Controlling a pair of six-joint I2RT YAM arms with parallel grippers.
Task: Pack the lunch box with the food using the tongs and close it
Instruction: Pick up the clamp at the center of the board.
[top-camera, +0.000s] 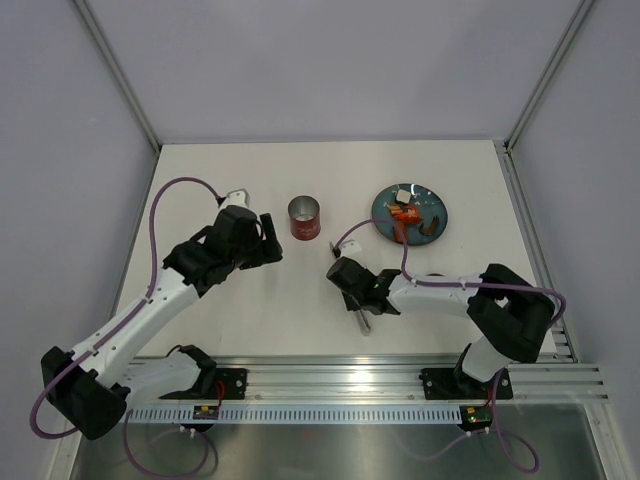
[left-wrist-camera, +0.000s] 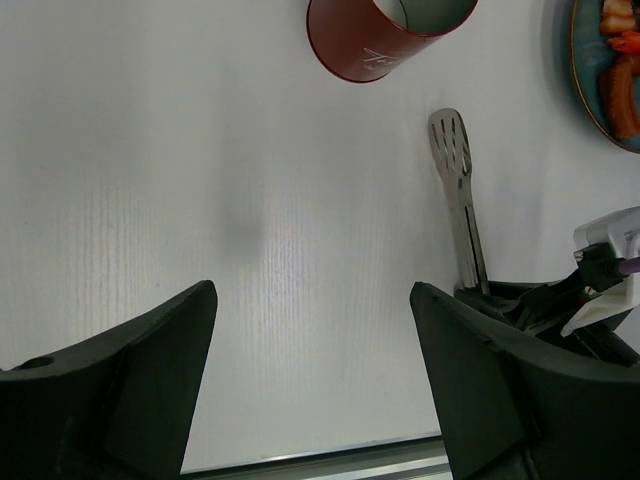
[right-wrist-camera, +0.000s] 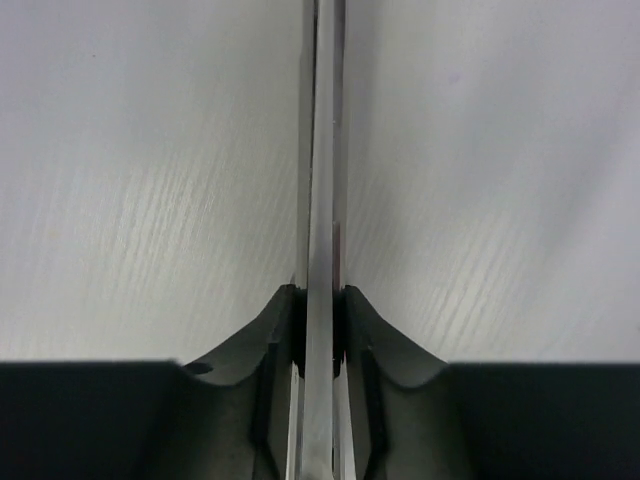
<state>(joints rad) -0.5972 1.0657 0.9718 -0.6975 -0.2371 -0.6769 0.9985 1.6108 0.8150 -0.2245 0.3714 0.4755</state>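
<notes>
slim silver tongs (right-wrist-camera: 322, 150) edge-on between the tight black jaws, above the white table (right-wrist-camera: 150, 200)

table (top-camera: 450, 170): white, matte, faint grain, beneath left gripper (left-wrist-camera: 312, 292) and right gripper (right-wrist-camera: 319, 325)
walls (top-camera: 330, 60): pale grey panels, beyond and beside both grippers
rail (top-camera: 350, 378): aluminium, behind the grippers
light: even, soft shadows

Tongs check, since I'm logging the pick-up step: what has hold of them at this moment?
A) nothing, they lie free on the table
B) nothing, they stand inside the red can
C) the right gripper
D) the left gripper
C: the right wrist view shows the right gripper closed on both sides of the tongs, while the left gripper stands open and holds nothing.
</notes>
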